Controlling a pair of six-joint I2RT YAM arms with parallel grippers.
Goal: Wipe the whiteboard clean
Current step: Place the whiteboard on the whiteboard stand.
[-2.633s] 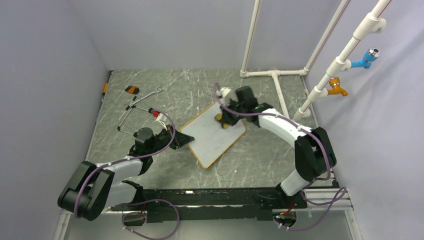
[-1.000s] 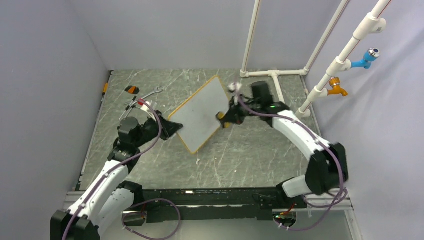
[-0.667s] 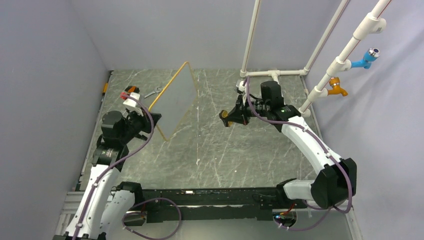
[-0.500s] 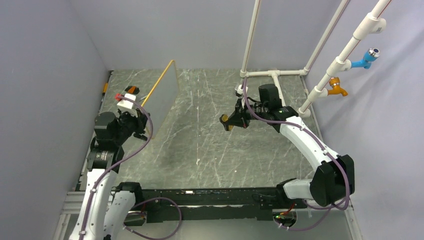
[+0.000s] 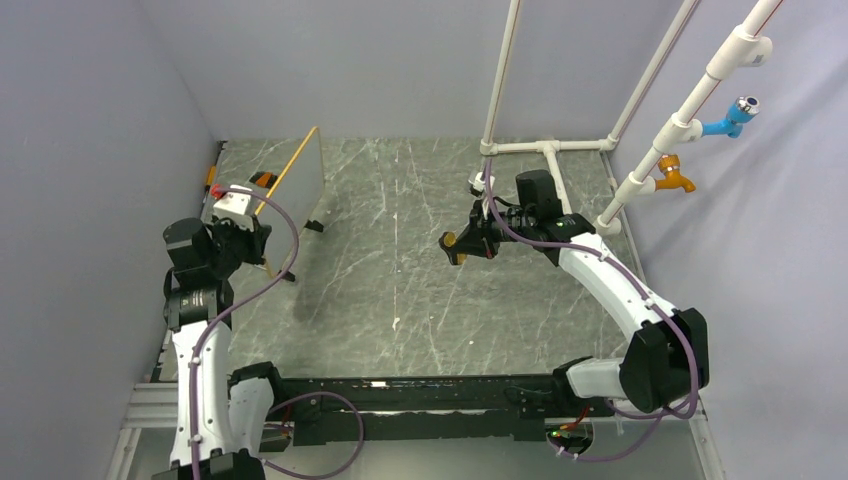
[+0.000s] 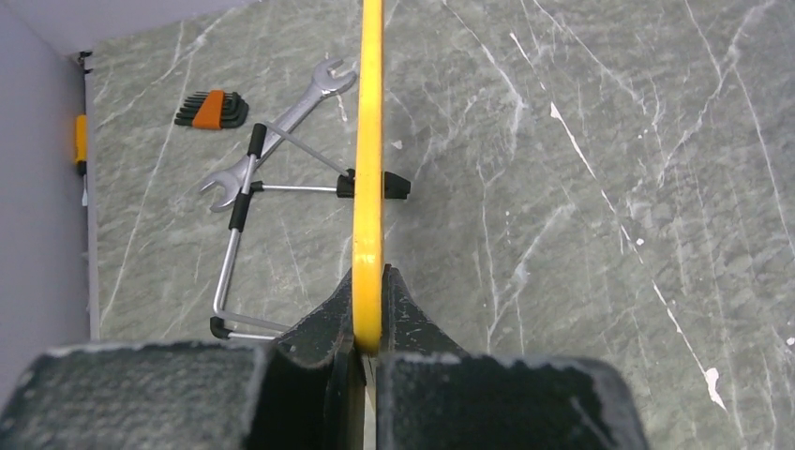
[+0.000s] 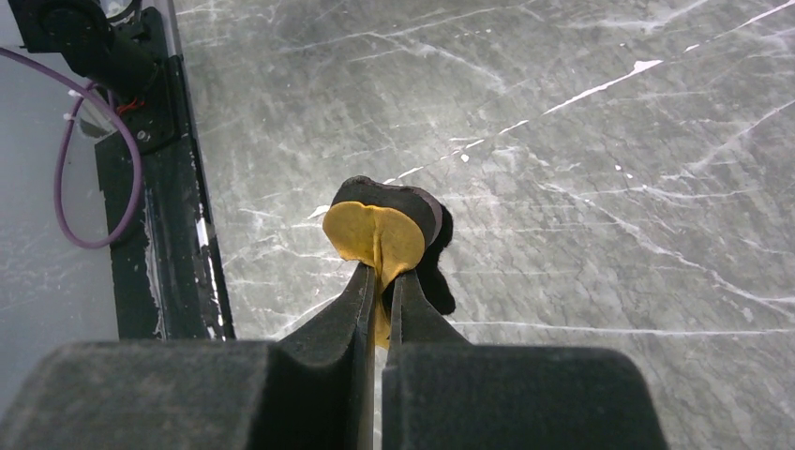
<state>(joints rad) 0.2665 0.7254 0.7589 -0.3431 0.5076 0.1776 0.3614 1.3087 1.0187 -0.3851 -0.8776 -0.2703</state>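
The whiteboard (image 5: 303, 172) has left the table (image 5: 420, 300). A few seconds ago it lay flat under the right end effector (image 5: 458, 245), and the left end effector (image 6: 367, 314) has since swung it up and away to its own side. That end effector is now clamped on the board's near side edge, close to its top corner. The board stands nearly upright straight ahead of it, edge-on in the wrist view. A wire stand (image 6: 246, 192) and a wrench (image 6: 281, 122) lie on the table beyond and to the left of the end effector.

The right end effector is closed on a yellow eraser (image 7: 373, 236) and hangs over bare table, well apart from the board. No red writing shows on the face seen from above, so wiping looks finished. The remaining step is probably setting the board down.
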